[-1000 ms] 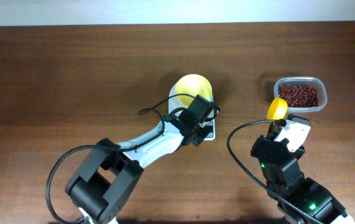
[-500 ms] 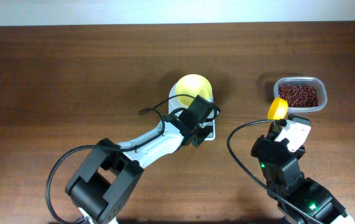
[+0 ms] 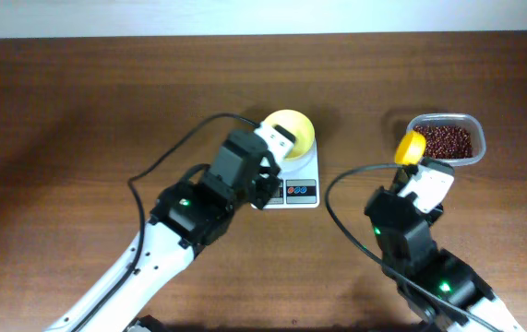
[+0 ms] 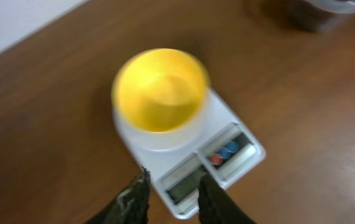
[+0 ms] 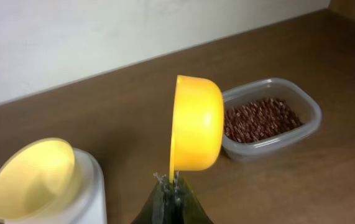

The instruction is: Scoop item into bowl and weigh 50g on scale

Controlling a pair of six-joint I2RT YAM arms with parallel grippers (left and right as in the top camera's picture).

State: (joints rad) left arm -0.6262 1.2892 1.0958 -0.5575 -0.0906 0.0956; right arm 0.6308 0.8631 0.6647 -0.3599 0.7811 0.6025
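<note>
Change: the left hand [image 4: 172,190] is hanging over the near edge of the scale [image 3: 302,175], its fingers now standing apart and gripping nothing; the display and buttons are showing uncovered.
Meaning: the press on the button strip is looking finished, probably a switch-on or zeroing, so the scale is standing ready and scooping is becoming the step in hand.
Against the earlier frame: a second ago the left arm was lying low with its closed hand on the buttons; it is now raised above the scale. The scoop [image 5: 196,124] is sitting a little farther off, closer to the tub [image 3: 480,138].
Right hand [image 5: 172,186]: is staying clamped on the scoop's handle; the scoop is standing on edge, empty, just left of the tub.
Bowl [image 4: 158,90]: is resting empty on the far part of the scale, mid-table [image 3: 78,111].
Beans [image 3: 444,141]: are all lying in the tub at the far right; none are yet in the bowl.
</note>
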